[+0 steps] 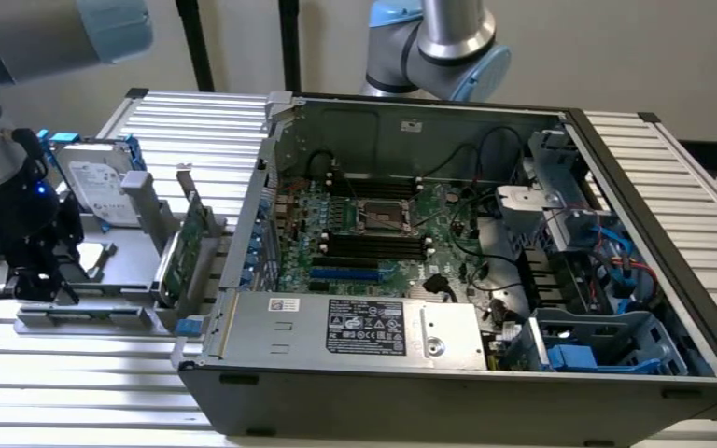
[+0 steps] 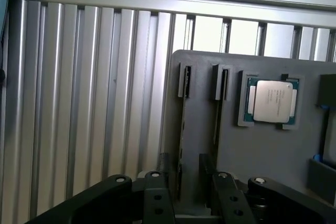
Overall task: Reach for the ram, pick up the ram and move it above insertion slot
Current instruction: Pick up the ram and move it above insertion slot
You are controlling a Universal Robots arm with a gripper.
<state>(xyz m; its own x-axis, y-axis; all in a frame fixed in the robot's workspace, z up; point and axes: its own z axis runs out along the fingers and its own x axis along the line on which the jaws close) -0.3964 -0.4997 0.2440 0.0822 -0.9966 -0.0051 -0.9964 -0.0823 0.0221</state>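
Claw (image 2: pixel 189 178) of mine is open, one finger (image 2: pixel 157 195) on each side of the ram (image 2: pixel 181 129), not clamped on it. Biggest thing here is the PC case (image 1: pixel 458 411), sitting just beside the gray holder (image 2: pixel 252 150) on the exterior view's right. The slot (image 1: pixel 372 247) is inside that case, well apart from the holder. Ram's standing on edge in the holder, with a CPU (image 2: pixel 270 100) seated near it.

Ext view: PC case (image 1: pixel 458 397) x1. Robot arm (image 1: pixel 35 37) upper left + second arm (image 1: pixel 452 42) top ctr = 2. Hard drive (image 1: pixel 91 182) x1. Green card (image 1: pixel 184 247) x1. CPU socket (image 1: pixel 384 217) x1. Blue slot (image 1: pixel 344 275) x1. Black mem slots (image 1: pixel 377 247): parallel bank, exact no. unclear.
Wrist view: loose CPU (image 2: pixel 270 100) x1. Stick bracket (image 2: pixel 184 81) + bracket (image 2: pixel 220 82) = 2. Ram (image 2: pixel 181 129) x1 sure.
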